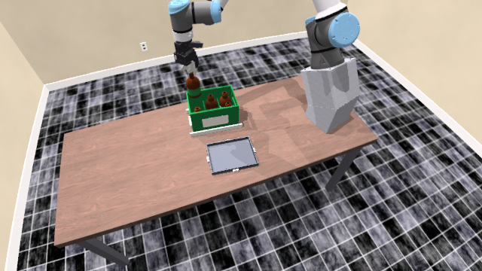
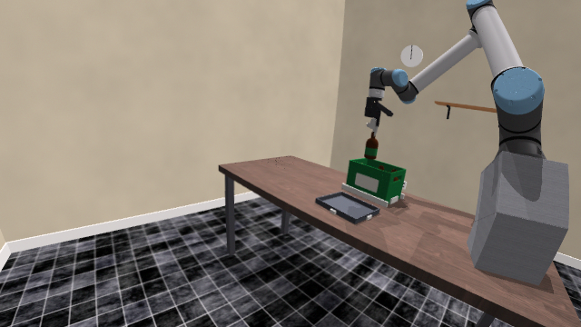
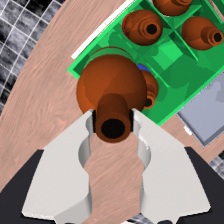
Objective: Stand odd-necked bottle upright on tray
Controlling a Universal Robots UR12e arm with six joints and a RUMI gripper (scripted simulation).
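My gripper (image 1: pixel 191 71) (image 2: pixel 373 130) (image 3: pixel 112 111) is shut on the neck of a brown bottle (image 1: pixel 193 87) (image 2: pixel 371 148) (image 3: pixel 107 85) with a green label. The bottle hangs upright, partly lifted, with its lower part still inside the back left corner of the green crate (image 1: pixel 215 120) (image 2: pixel 369 182) (image 3: pixel 170 102). Other brown bottles (image 1: pixel 211 102) (image 3: pixel 144 27) stand in the crate's cells. The dark-rimmed grey tray (image 1: pixel 232 155) (image 2: pixel 348 208) (image 3: pixel 205 117) lies flat on the table in front of the crate, with nothing on it.
The crate sits on a white base strip (image 1: pixel 216 129) (image 2: pixel 366 196). The arm's grey pedestal (image 1: pixel 331 98) (image 2: pixel 519 218) stands on the right end of the wooden table (image 1: pixel 132 169) (image 2: pixel 281 174).
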